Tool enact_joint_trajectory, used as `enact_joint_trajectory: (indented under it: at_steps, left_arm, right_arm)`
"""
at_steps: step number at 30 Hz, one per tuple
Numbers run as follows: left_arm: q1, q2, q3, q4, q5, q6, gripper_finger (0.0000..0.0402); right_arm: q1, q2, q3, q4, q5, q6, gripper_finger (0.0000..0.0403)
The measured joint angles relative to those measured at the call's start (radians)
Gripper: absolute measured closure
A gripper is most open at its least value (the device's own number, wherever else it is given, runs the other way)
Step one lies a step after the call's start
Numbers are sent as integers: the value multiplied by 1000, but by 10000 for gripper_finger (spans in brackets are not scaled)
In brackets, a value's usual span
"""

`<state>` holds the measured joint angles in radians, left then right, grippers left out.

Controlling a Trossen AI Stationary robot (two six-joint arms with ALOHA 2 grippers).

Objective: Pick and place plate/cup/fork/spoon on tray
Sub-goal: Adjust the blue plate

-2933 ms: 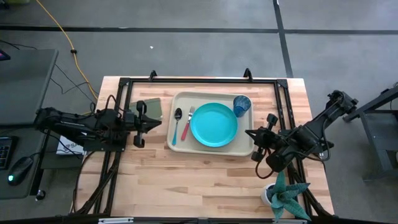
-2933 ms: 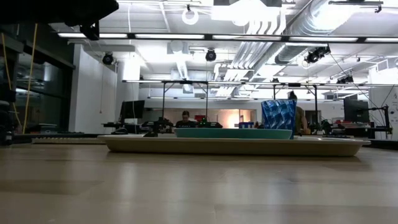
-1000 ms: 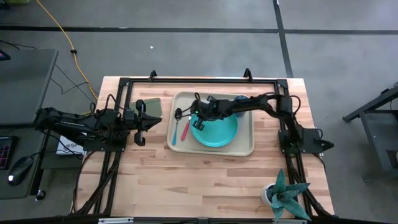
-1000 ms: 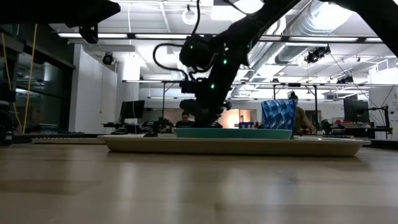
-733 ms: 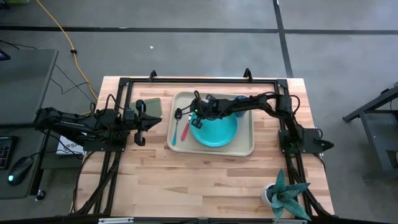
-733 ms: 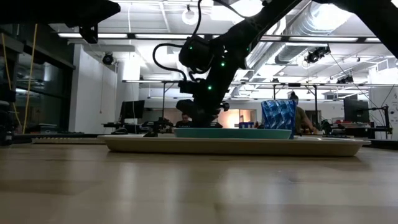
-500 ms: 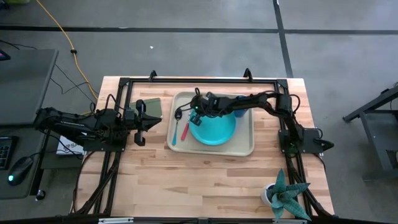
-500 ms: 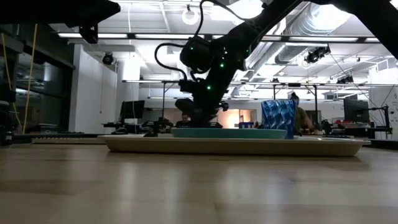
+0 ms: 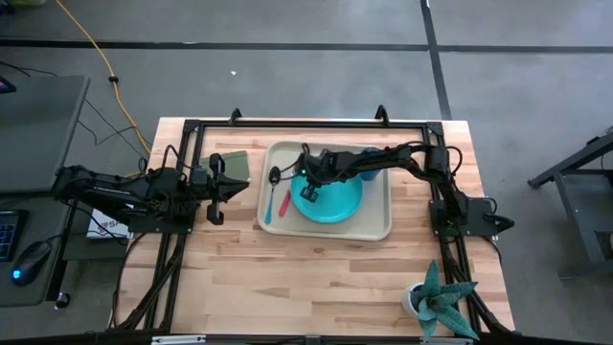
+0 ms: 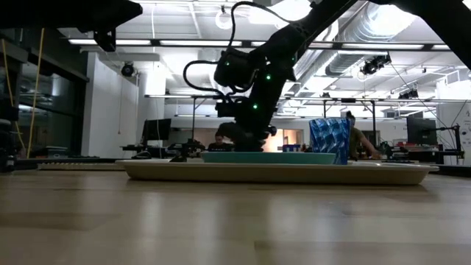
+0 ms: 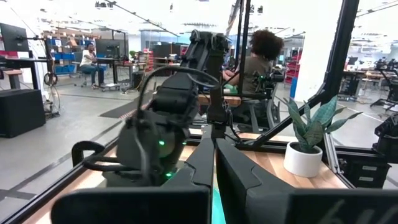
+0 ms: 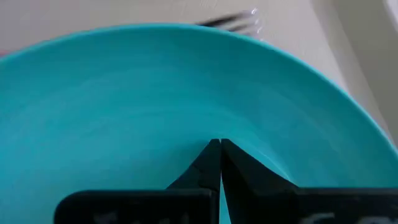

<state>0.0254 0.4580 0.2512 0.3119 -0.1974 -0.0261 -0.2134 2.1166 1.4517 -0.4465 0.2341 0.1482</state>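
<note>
Fingers, right: closed tight together, tips resting on the turquoise plate; nothing gripped between them.
Fingers, left: pressed shut, empty, parked over the table's left side.
Plate: lies in the beige tray.
Cup: on tray, just beside plate.
Fork: on tray, left of plate.

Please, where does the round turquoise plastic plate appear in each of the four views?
High view: the round turquoise plastic plate lies mid-picture on the beige rectangular plastic tray.
Low view: a thin turquoise strip above the tray rim.
Left wrist view: only a turquoise sliver between the fingers; probably the plate.
Right wrist view: it fills the picture.
Shared landmark: the right gripper, at the plate.
</note>
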Motion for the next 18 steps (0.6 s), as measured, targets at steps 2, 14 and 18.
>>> enact_joint_trajectory:
  at_steps: [2, 14, 18]
  left_arm:
    - [0, 0, 0, 0, 0, -3, 401]
    - [0, 0, 0, -1, 2, -15, 401]
    - [0, 0, 0, 0, 2, -15, 401]
  right_arm:
    - [13, -3, 2, -58, 2, -3, 403]
    - [72, -27, 0, -236, 58, -12, 403]
    - [72, -77, -5, -178, 33, -19, 403]
